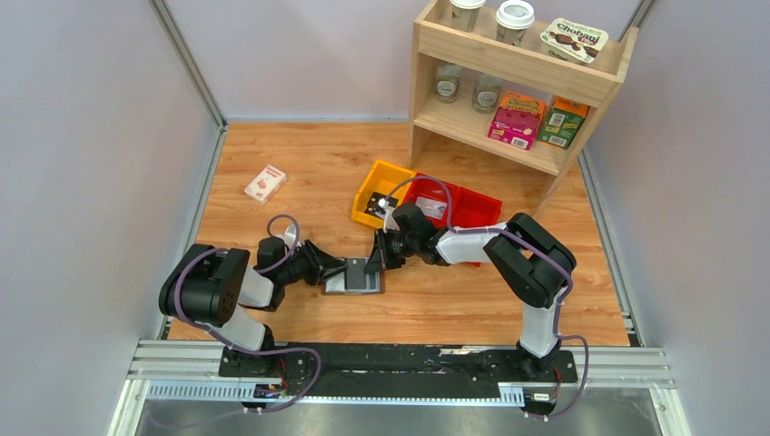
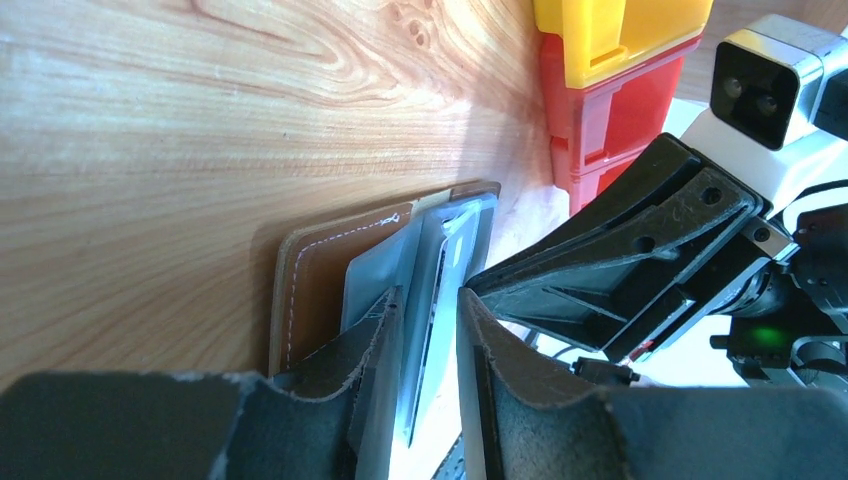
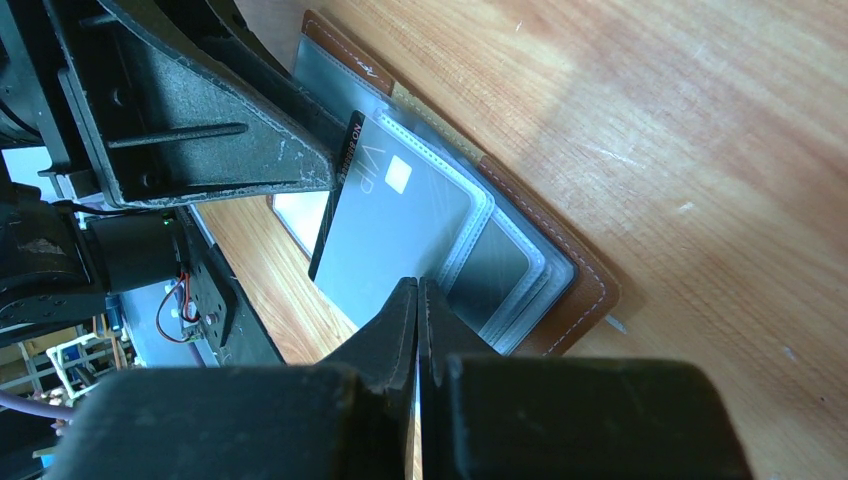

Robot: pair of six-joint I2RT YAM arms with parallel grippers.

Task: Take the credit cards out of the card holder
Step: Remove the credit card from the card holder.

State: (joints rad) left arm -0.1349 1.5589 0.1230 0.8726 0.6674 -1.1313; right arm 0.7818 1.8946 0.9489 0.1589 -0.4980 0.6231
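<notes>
Left claw [image 2: 430,335], parted, astride card [image 2: 446,250] over card holder [image 2: 310,290]

White/red box [image 1: 265,183] far left; yellow bin [image 1: 392,168] w/ red bins [image 1: 474,205] beside shelf [image 1: 518,56].

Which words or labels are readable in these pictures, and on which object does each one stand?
"Chobani": on the snack pack.
"VIP": on the grey card in the card holder.
Too small or blurred to read: the black strip at its edge, the pink box, green box, white-and-red box.
</notes>
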